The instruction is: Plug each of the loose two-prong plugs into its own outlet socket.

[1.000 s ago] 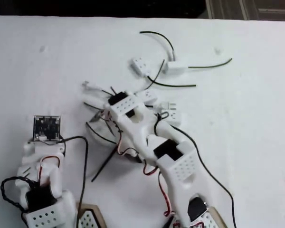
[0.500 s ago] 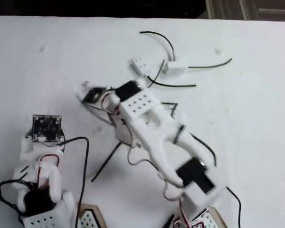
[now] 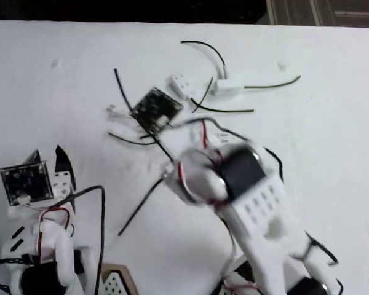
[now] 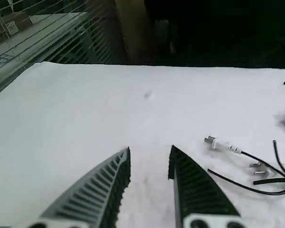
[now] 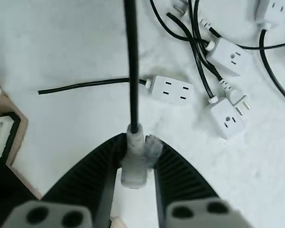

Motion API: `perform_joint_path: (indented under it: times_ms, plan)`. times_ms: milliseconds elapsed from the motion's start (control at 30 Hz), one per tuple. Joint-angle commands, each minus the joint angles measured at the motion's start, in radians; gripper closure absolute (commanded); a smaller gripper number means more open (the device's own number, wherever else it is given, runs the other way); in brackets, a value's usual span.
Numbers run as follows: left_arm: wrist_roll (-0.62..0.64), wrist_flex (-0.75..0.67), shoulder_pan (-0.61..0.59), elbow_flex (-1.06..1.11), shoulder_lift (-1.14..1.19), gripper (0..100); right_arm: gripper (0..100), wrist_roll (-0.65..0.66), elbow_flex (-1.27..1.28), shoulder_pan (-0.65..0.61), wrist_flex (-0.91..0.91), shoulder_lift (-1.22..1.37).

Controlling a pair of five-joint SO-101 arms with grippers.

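My right gripper is shut on a grey two-prong plug, held above the table; its black cord runs away from the jaws. Below it lie white outlet sockets and a loose plug among black cords. In the high view the right arm rises over the table's middle, with two sockets beyond it. My left gripper stands open and empty over bare table at the near left. A loose plug lies ahead of it.
The table has a white cover. Loose black cords cross its middle. The arms' brown-edged base plates sit at the near edge. A dark edge runs along the far side.
The right arm has risen from the cords and swung up with the plug, its cord now standing up. The left arm has shifted left, and its fingers now show apart.
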Motion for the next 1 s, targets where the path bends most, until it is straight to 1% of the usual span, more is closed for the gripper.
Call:
perform_joint_path:
  times_ms: [0,67,200,300,667,767,867,967]
  plan:
    - [0.092,-0.005,0.113,-0.043,0.005,79,98.1,-0.040,0.017,-0.073,0.001,-0.134]
    - [0.123,-0.006,0.180,-0.044,0.005,78,98.1,-0.057,0.029,-0.119,-0.007,-0.180]
    - [0.127,-0.008,0.352,-0.060,0.005,78,98.1,-0.054,0.075,-0.180,-0.050,-0.231]
    - [0.127,-0.008,0.441,-0.077,0.005,78,98.1,-0.052,0.114,-0.186,-0.087,-0.236]
    - [0.123,0.002,0.708,-0.103,0.005,78,98.1,-0.051,0.265,-0.186,-0.229,-0.234]
    - [0.046,0.044,0.782,-0.106,0.005,78,98.1,-0.051,0.296,-0.186,-0.255,-0.234]
    - [0.011,0.077,0.822,-0.107,0.005,78,98.1,-0.051,0.319,-0.185,-0.275,-0.234]
    - [0.011,0.078,0.805,-0.101,0.005,78,98.1,-0.051,0.331,-0.182,-0.285,-0.232]
